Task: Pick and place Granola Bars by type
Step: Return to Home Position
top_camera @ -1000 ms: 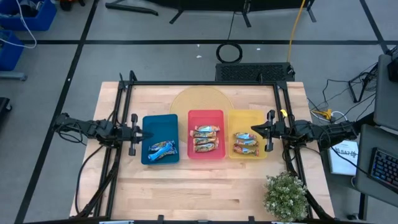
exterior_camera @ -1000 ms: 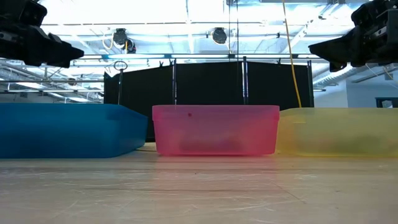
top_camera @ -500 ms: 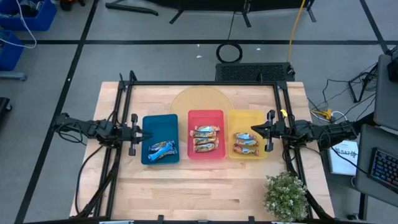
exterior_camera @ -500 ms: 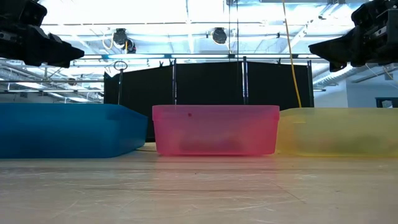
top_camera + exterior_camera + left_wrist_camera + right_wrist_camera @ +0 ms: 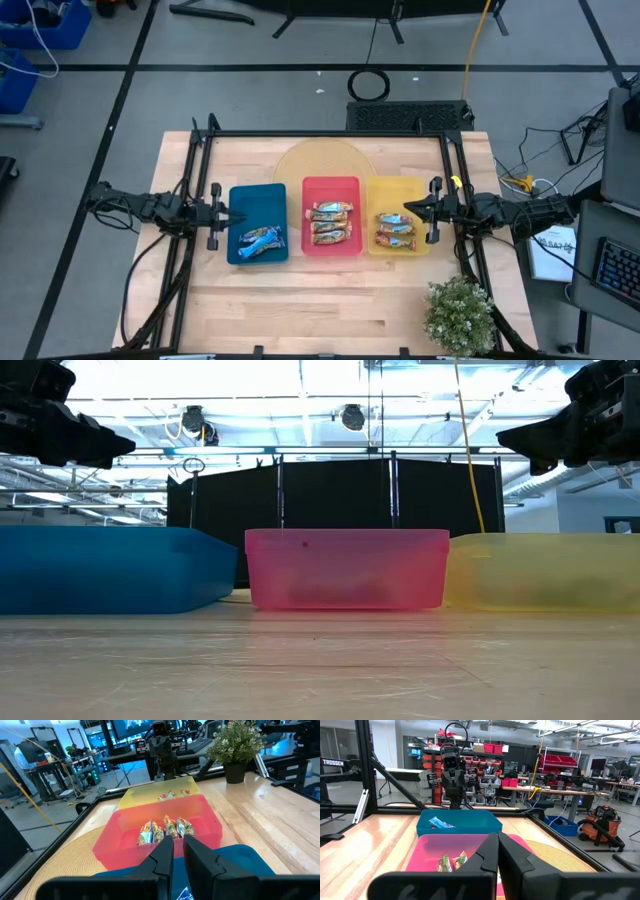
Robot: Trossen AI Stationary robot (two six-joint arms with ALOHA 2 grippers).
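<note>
Basically sorted: blue granola bars (image 5: 260,239) in blue tray (image 5: 257,190), tan bars (image 5: 331,224) in red tray (image 5: 331,183), orange bars (image 5: 396,231) in yellow tray (image 5: 397,183). Left gripper (image 5: 232,216) slightly open and right gripper (image 5: 408,210) pinched closed, empty, high at outer tray edges. Park level, no dips.

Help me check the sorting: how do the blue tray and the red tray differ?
The blue tray sits at the row's left end; the red tray sits in the middle. The blue tray holds bright blue bars bunched at one end; the red tray holds tan-and-light-blue bars lined up across its centre. Both are open rectangular trays on the wooden table.
</note>
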